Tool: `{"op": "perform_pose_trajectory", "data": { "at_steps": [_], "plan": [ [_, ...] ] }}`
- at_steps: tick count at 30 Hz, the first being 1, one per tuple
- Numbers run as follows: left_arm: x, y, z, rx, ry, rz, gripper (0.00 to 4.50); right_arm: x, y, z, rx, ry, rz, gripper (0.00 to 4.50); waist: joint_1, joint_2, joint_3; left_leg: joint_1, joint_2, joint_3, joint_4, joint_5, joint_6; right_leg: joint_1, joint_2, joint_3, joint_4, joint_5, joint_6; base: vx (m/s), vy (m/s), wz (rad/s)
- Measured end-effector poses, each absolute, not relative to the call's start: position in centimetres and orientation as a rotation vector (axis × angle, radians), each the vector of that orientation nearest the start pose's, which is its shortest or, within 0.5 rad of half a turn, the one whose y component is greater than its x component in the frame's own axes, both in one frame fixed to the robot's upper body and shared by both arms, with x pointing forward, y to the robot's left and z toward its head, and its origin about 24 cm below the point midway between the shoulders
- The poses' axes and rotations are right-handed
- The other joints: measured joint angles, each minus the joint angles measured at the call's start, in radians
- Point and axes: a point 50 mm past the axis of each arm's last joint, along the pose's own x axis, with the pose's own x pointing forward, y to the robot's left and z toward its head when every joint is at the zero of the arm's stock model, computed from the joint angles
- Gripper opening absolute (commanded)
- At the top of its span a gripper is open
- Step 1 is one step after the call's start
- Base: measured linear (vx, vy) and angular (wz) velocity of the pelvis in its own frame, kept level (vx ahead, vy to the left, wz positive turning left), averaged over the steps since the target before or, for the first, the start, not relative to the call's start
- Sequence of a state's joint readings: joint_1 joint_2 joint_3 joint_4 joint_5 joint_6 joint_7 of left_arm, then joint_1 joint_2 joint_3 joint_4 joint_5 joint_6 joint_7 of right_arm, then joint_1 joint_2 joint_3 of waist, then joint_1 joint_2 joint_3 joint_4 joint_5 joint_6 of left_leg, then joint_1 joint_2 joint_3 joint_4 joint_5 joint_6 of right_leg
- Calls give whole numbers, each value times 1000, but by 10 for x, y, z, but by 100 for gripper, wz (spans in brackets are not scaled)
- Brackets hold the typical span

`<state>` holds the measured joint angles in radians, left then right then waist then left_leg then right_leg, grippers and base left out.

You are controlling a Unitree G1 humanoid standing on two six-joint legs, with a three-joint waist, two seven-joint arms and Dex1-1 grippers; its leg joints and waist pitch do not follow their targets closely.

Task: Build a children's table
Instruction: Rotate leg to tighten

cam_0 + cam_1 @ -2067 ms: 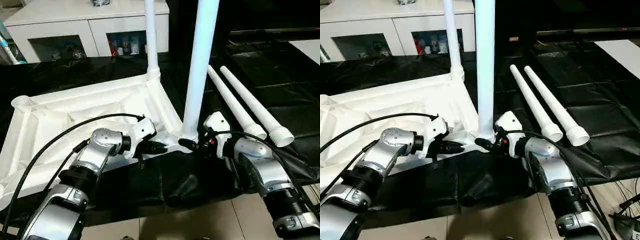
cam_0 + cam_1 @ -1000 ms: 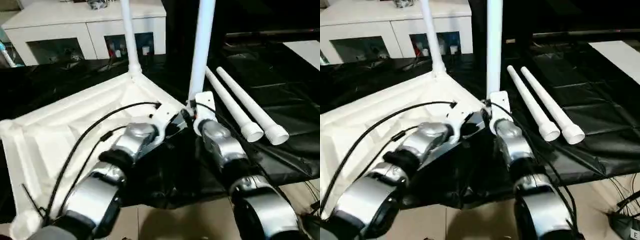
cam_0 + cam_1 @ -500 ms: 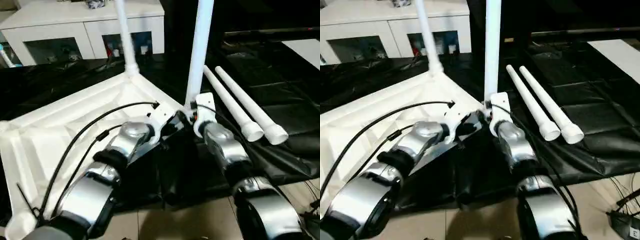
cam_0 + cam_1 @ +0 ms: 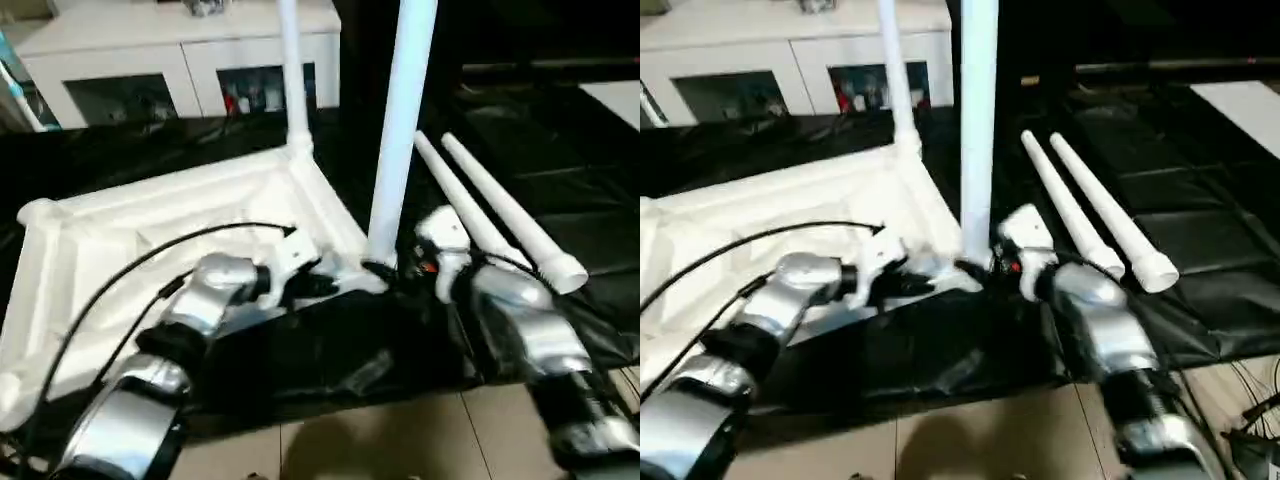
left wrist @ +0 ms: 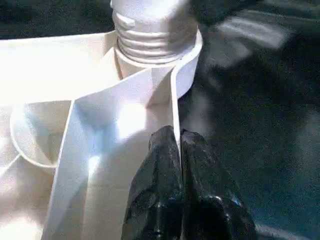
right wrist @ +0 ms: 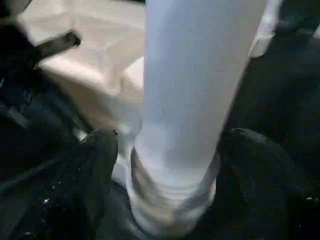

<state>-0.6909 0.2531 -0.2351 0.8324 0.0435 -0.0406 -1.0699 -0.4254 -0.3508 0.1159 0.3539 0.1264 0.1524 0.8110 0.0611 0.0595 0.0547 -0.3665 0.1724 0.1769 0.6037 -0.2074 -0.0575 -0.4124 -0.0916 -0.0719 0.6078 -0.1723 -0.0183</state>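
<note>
Left fingers [image 5: 176,150]: pinched together on the table top's rim [image 5: 174,107], beside the corner socket.
Right fingers [image 6: 102,165]: apart, flanking the upright leg [image 6: 195,95], having widened lately.
Meaning: leg probably seated; two legs [image 4: 500,215] remain on the bench.

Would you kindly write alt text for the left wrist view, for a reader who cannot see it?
The left gripper pinches the thin raised rim of the white table top between its two black fingers, just beside a corner socket. A threaded white leg stands in that socket, with the black table cover beyond the rim.
</note>
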Motion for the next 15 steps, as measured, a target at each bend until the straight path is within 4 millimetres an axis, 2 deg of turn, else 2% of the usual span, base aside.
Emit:
{"op": "perform_pose_trajectory", "data": {
  "at_steps": [10, 15],
  "plan": [
    [325, 116, 47, 335, 378, -1299, 0, 312, -149, 66, -229, 207, 903, 374, 2, 0, 0, -1, 0, 0, 0, 0, 0, -2, 0, 0, -1, -1, 1, 0, 0, 0],
    [324, 115, 48, 336, 377, -1307, 0, 313, -144, 64, -290, 215, 926, 374, 4, 0, 0, -2, 0, 0, 1, 0, 0, -4, 0, 0, -1, -1, 1, 0, 0, 0]
  ]
}}
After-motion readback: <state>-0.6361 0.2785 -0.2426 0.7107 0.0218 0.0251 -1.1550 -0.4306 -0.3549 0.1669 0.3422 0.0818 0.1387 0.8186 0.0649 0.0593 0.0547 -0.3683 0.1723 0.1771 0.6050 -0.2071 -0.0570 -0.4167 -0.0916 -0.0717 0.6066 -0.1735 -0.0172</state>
